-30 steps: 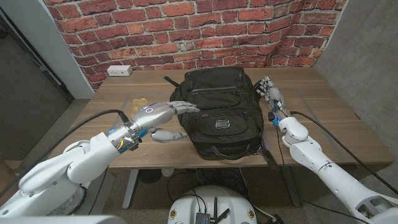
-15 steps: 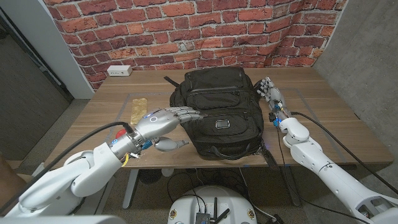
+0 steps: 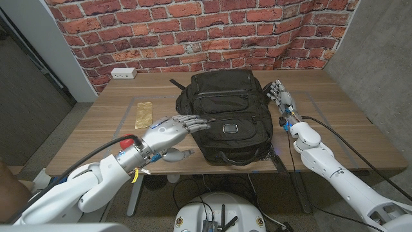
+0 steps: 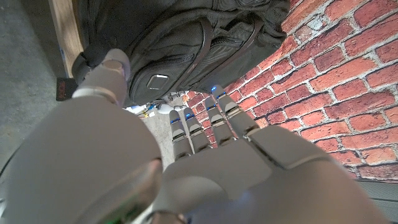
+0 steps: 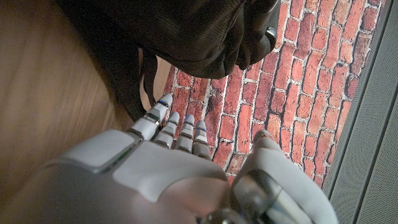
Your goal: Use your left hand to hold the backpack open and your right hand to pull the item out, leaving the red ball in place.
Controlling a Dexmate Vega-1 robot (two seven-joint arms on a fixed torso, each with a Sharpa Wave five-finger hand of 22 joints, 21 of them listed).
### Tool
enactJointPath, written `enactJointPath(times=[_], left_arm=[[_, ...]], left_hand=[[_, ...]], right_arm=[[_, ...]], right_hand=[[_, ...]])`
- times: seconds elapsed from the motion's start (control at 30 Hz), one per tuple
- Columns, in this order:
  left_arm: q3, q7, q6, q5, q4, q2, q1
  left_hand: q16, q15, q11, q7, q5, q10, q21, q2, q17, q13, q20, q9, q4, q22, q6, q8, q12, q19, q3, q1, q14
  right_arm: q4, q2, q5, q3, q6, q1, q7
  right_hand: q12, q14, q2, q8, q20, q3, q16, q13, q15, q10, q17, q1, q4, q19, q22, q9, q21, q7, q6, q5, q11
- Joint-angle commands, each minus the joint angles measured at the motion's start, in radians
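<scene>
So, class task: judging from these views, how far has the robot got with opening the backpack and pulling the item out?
Nothing looks done: the backpack lies on the table with no opening showing. In hand: the left hand reaches to the backpack's left side, fingers spread, gripping nothing. The right hand stands open beside its right side. Left: hold the backpack open, pull the item out.

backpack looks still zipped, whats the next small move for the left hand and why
Probably ease the left hand further onto the black backpack to find its opening: the fingers are spread, holding nothing, at the bag's near-left side, and the right hand waits open beside it.
</scene>
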Motion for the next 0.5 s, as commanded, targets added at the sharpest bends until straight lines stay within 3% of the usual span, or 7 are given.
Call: enactJointPath(times=[0.03,0.5], left_arm=[[0.049,0.0,0.087,0.102,-0.013,0.04,0.009],[0.173,0.094,0.241,0.187,0.019,0.082,-0.01]], left_hand=[[-0.002,-0.173,0.003,0.001,0.003,-0.017,0.001,0.005,0.002,0.005,-0.173,0.003,0.002,0.002,-0.012,-0.006,-0.002,-0.009,-0.012,0.02,-0.01],[0.004,-0.169,-0.007,-0.001,0.003,0.01,0.009,0.013,0.002,0.005,-0.169,0.003,0.005,0.003,0.013,0.004,0.008,0.005,-0.034,0.045,0.005]], right_arm=[[0.025,0.013,0.004,-0.001,0.016,0.007,0.005],[0.056,0.028,0.01,-0.002,0.039,0.017,0.019]], right_hand=[[0.01,0.006,0.021,0.004,-0.002,0.007,0.007,0.003,-0.002,0.004,-0.001,0.001,0.0,0.008,0.002,0.003,-0.001,-0.002,-0.002,0.0,0.001],[0.011,0.005,0.021,0.004,-0.002,0.008,0.008,0.003,-0.002,0.004,-0.002,0.0,-0.002,0.008,0.002,0.003,-0.001,-0.002,-0.003,-0.001,0.002]])
